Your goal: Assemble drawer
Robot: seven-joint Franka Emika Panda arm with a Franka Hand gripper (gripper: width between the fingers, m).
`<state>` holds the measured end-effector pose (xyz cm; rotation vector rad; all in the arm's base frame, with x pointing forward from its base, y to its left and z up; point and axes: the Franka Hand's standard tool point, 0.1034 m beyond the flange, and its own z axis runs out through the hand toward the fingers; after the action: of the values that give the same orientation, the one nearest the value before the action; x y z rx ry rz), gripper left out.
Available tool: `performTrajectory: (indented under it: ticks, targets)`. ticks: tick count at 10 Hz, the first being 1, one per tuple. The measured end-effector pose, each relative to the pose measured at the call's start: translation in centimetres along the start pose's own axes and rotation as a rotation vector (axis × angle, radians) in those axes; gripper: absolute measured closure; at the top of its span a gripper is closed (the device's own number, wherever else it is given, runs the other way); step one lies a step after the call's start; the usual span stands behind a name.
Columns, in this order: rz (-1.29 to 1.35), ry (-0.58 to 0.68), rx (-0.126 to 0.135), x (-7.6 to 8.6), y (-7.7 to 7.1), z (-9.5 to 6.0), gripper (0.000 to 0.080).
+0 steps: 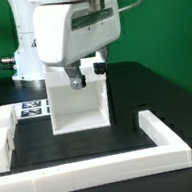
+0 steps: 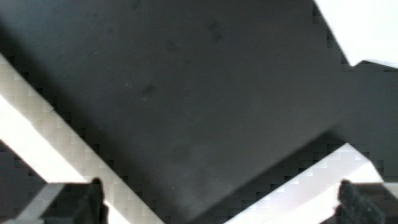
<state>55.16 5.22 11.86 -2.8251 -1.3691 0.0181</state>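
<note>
Box shell (image 1: 81,112) just behind end effector (image 1: 89,77), jaws apart

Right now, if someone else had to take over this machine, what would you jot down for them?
Gripper: open, empty, near the top of the box shell.
Box shell: standing mid-table, with the marker board on the exterior view's left of it.
A white piece, probably the tray, sits apart at the exterior view's left edge.
Done: nothing visibly joined.
Left: likely grasp the tray and slide it into the shell.

Box shell (image 1: 81,109) top behind tool (image 1: 89,77)
</note>
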Motion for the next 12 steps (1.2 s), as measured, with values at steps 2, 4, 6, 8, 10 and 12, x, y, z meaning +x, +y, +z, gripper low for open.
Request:
performTrajectory:
  ticks: [2, 4, 6, 8, 10, 12]
  targets:
    - [0.149, -0.006, -0.003, -1.4, -2.0, -0.7, 0.0150]
    - [0.313, -0.010, -0.011, -1.5, -4.3, -1.6, 0.0150]
    - [0.423, -0.040, 0.004, -1.2, -5.9, -2.0, 0.0150]
    - [0.412, -0.040, 0.005, -1.4, -5.8, -1.8, 0.0150]
    - [0.419, -0.040, 0.004, -1.4, -5.9, -1.8, 0.0150]
    - [0.583, -0.022, -0.028, -2.3, -7.7, -2.0, 0.0150]
